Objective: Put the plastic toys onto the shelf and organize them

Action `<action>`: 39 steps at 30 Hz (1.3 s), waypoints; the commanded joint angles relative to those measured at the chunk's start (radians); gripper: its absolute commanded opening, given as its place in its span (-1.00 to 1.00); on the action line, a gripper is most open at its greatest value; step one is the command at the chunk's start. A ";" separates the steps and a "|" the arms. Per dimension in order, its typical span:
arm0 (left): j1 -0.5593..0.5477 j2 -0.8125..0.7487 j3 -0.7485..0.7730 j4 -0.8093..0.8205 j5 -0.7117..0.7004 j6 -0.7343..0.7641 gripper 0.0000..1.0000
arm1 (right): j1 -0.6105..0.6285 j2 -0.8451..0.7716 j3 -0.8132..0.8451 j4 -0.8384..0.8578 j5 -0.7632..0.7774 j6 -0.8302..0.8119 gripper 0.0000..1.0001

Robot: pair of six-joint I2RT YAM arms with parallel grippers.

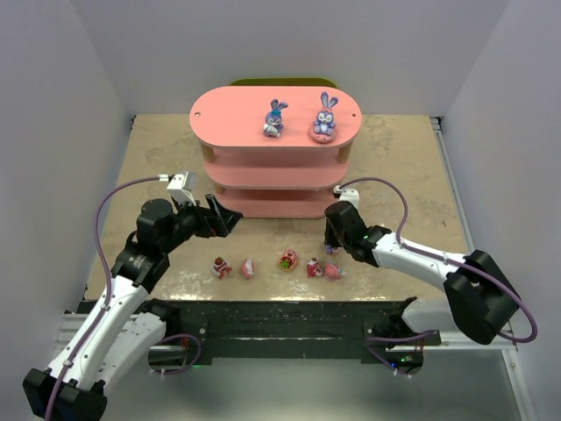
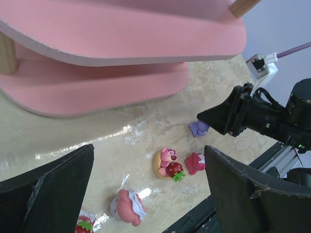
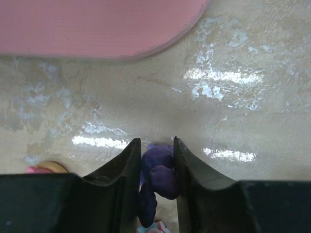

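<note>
The pink three-tier shelf (image 1: 237, 117) stands at the back centre, with two purple-blue bunnies (image 1: 275, 118) (image 1: 323, 117) upright on its top board. My right gripper (image 1: 332, 242) is low on the table in front of the shelf, shut on a third purple bunny (image 3: 160, 179) that sits between its fingers; the bunny also shows in the left wrist view (image 2: 197, 128). My left gripper (image 1: 224, 221) is open and empty, hovering left of the shelf's bottom board. Several small pink and red figures lie in a row near the front edge, among them a pink bear with a strawberry (image 2: 167, 162).
The other figures in the row are a strawberry figure (image 1: 222, 267), a pink one (image 1: 249, 267), a red one (image 1: 315, 267) and a pink one (image 1: 334, 272). White walls enclose the table. The shelf's lower boards (image 2: 121, 34) overhang close to both grippers.
</note>
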 commanded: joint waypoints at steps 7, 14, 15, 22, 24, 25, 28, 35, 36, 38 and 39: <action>-0.004 -0.023 0.038 -0.033 -0.031 0.018 0.99 | 0.002 -0.055 0.055 0.000 0.051 0.108 -1.00; -0.011 -0.011 -0.062 0.157 0.153 -0.008 0.99 | 0.034 -0.107 0.154 -0.078 0.079 0.224 -1.00; -0.017 -0.011 -0.081 0.209 0.162 -0.015 0.99 | 0.037 -0.118 0.166 -0.095 0.077 0.231 -1.00; -0.261 0.116 -0.089 0.355 0.014 -0.023 0.98 | 0.057 -0.173 0.249 -0.195 0.031 0.258 -1.00; -0.338 0.164 -0.065 0.380 -0.061 -0.005 0.97 | 0.058 -0.192 0.252 -0.207 0.018 0.263 -1.00; -0.411 0.210 -0.056 0.390 -0.133 0.006 0.97 | 0.058 -0.206 0.257 -0.210 -0.001 0.263 -1.00; -0.537 0.305 -0.016 0.441 -0.261 0.053 0.96 | 0.063 -0.224 0.280 -0.247 -0.018 0.266 -1.00; -0.705 0.445 0.009 0.668 -0.496 0.167 0.81 | 0.069 -0.287 0.306 -0.330 -0.035 0.283 -1.00; -0.714 0.452 0.004 0.700 -0.499 0.173 0.79 | 0.071 -0.293 0.305 -0.334 -0.038 0.284 -1.00; -0.743 0.480 -0.006 0.787 -0.522 0.198 0.72 | 0.071 -0.314 0.302 -0.343 -0.042 0.287 -1.00; -0.755 0.491 -0.006 0.812 -0.533 0.211 0.70 | 0.071 -0.319 0.303 -0.346 -0.044 0.287 -1.00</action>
